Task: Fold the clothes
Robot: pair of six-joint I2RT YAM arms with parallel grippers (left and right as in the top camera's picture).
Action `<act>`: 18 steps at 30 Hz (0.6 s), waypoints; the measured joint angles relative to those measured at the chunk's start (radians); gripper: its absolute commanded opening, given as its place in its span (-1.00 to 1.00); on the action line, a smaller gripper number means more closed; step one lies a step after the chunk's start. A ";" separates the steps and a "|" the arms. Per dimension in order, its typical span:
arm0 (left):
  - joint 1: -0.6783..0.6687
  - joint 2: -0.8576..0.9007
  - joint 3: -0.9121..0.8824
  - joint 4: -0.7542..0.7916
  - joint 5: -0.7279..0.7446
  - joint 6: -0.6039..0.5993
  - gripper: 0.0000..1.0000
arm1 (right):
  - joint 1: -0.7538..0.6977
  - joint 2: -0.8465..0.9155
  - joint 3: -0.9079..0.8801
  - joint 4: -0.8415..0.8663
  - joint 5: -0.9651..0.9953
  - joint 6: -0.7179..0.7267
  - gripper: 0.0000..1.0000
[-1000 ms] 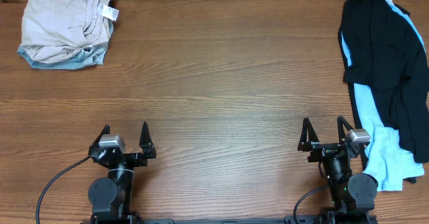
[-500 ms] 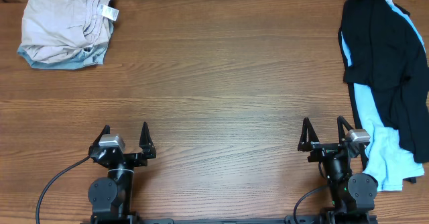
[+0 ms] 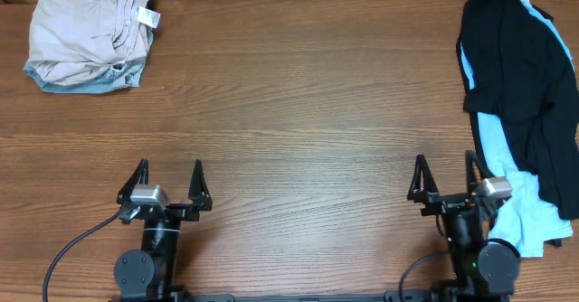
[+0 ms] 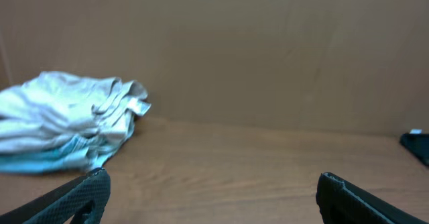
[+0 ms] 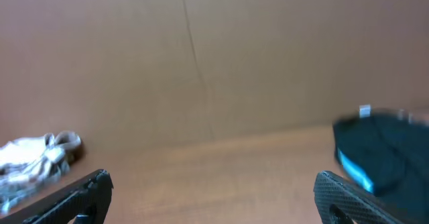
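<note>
Black shirt [image 3: 520,58] lies crumpled over blue tee [image 3: 525,202]; both jaws spread

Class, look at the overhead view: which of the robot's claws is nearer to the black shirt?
Right. The right claw, open, sits close by, just left of the lower part of the black shirt. The left claw, also open, is far off to the shirt's left.

We see the worktop [image 3: 298,112] from overhead evenly and brightly lit, sharp edge to edge, the light flat; only a thin soft shadow hugs the beige pile [image 3: 86,35]. Our wrist views are dimmer and warmer. The left one is slightly soft; the right is smeared with blur, the black shirt [image 5: 392,147] hazy at its edges.
</note>
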 measured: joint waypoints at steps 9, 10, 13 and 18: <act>0.000 0.072 0.364 -0.109 0.005 0.088 1.00 | 0.000 0.085 0.448 -0.126 0.024 -0.125 1.00; 0.000 0.098 0.417 -0.144 0.001 0.101 1.00 | 0.000 0.113 0.498 -0.149 0.029 -0.136 1.00; 0.000 0.208 0.581 -0.258 -0.006 0.139 1.00 | 0.000 0.230 0.675 -0.258 0.037 -0.156 1.00; 0.000 0.437 0.857 -0.457 -0.019 0.168 1.00 | 0.000 0.472 1.000 -0.518 0.042 -0.169 1.00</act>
